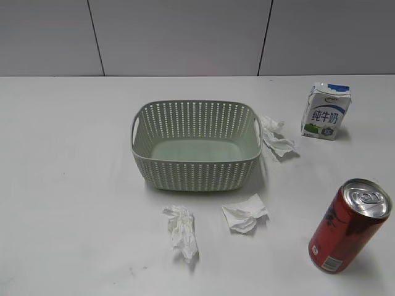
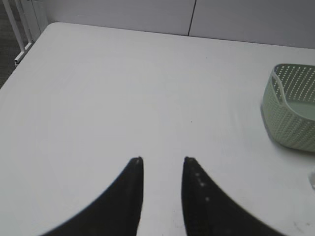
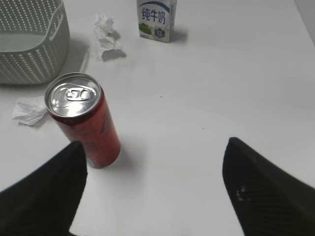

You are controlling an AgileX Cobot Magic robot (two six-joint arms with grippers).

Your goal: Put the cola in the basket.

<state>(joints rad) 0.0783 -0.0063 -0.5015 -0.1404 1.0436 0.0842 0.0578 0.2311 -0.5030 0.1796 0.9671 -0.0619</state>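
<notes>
The cola [image 1: 347,225] is a tall red can with a silver pull-tab top, standing upright on the white table at the front right. In the right wrist view the cola [image 3: 86,123] stands just ahead of the left finger. My right gripper [image 3: 155,147] is open wide and empty, with the can off to its left, not between the fingers. The pale green basket [image 1: 196,166] sits empty at the table's middle. It also shows in the left wrist view [image 2: 290,118] and the right wrist view [image 3: 34,49]. My left gripper [image 2: 162,160] is open and empty over bare table, far left of the basket.
A white-and-blue milk carton [image 1: 326,111] stands at the back right; it also shows in the right wrist view [image 3: 156,19]. Crumpled tissues lie right of the basket [image 1: 276,138] and in front of it [image 1: 244,214], [image 1: 182,229]. A grey wall runs behind the table.
</notes>
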